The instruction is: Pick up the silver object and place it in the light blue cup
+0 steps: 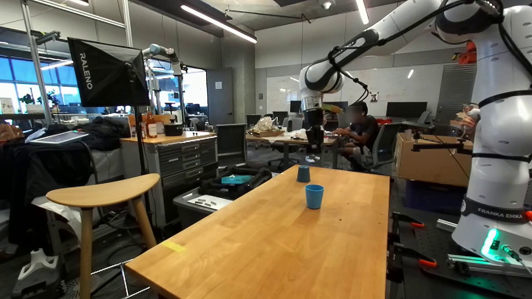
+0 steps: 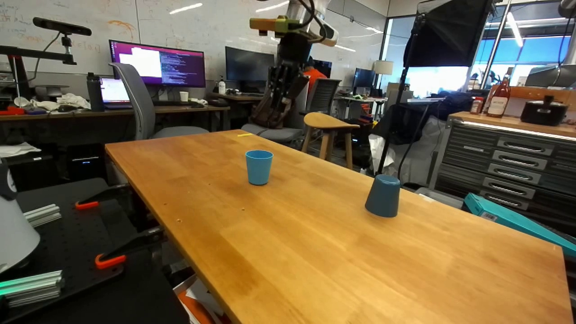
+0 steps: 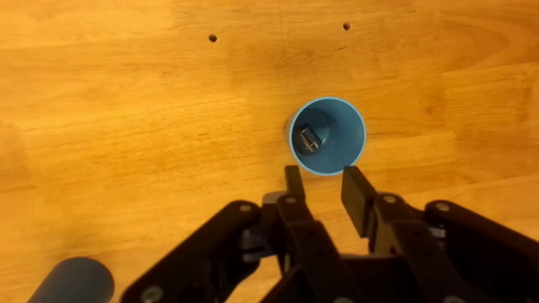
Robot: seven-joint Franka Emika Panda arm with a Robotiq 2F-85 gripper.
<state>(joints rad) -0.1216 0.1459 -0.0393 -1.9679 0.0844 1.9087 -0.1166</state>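
Note:
The light blue cup (image 1: 314, 197) stands upright on the wooden table, and it also shows in an exterior view (image 2: 259, 168). In the wrist view I look down into the light blue cup (image 3: 347, 134). The silver object (image 3: 309, 139) lies inside it, against the wall at the bottom; the cup wall hides it in both exterior views. My gripper (image 3: 321, 168) is open, with an empty gap between its fingers. In both exterior views the gripper (image 1: 316, 143) hangs well above the table, and nothing is in its fingers (image 2: 282, 101).
A darker blue cup (image 1: 304, 174) stands upside down on the table, near its edge, apart from the light blue cup. It also shows in an exterior view (image 2: 384, 197) and at the wrist view's lower left (image 3: 73, 283). Clamps (image 2: 110, 261) sit along the robot-side table edge.

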